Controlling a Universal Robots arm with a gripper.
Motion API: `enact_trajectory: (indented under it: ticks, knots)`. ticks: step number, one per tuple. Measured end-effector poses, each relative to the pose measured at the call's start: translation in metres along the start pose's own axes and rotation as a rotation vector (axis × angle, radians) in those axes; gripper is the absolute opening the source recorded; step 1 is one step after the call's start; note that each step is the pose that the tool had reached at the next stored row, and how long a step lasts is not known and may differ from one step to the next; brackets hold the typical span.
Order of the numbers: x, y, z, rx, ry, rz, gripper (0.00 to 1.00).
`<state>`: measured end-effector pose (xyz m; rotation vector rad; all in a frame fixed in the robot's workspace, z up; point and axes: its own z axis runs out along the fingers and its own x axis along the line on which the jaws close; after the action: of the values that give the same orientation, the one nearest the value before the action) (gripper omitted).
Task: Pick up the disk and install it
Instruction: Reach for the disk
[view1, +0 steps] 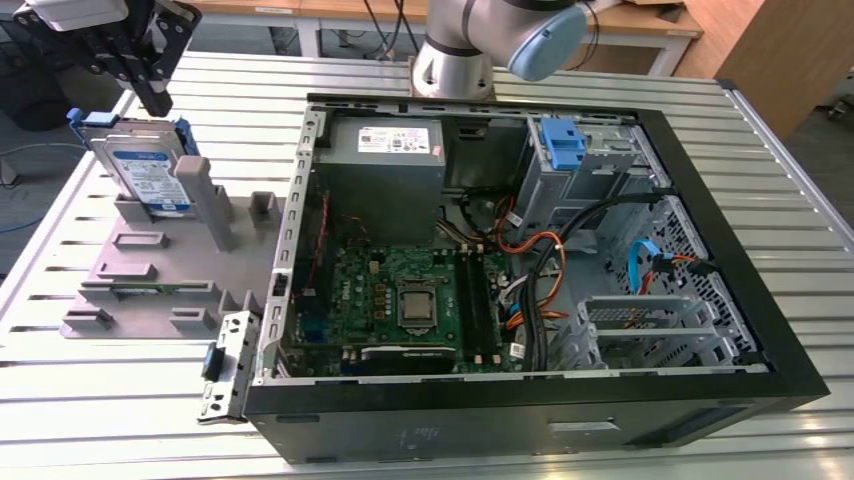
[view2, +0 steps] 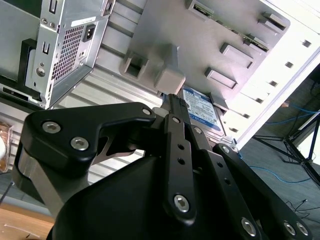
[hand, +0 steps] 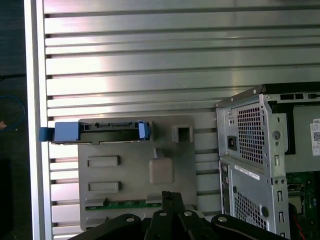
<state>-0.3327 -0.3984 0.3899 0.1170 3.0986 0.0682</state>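
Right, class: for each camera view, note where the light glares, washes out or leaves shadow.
In the first wrist view, glare bands streak the slatted table; in the second wrist view, its far slats wash out white behind the dark gripper; in the exterior view, the table's left slats wash out white, though the computer case interior sits shaded.

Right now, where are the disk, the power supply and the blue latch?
disk (view1: 144, 175): exterior view, on its label.
power supply (view1: 386, 139): exterior view, on its white sticker.
blue latch (view1: 566, 148): exterior view, on its plastic body.
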Motion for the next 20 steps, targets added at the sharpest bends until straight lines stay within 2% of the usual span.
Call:
enact_trajectory:
  ticks: [9, 13, 20]
  knots:
    - [0.0018, -0.0001, 0.0000, 0.0001, 0.0001, 0.000, 0.11]
    - [0.0027, -0.0002, 0.0022, -0.0001, 0.0000, 0.000, 0.11]
    - [0.0100, 0.0019, 0.0055, 0.0001, 0.0000, 0.000, 0.11]
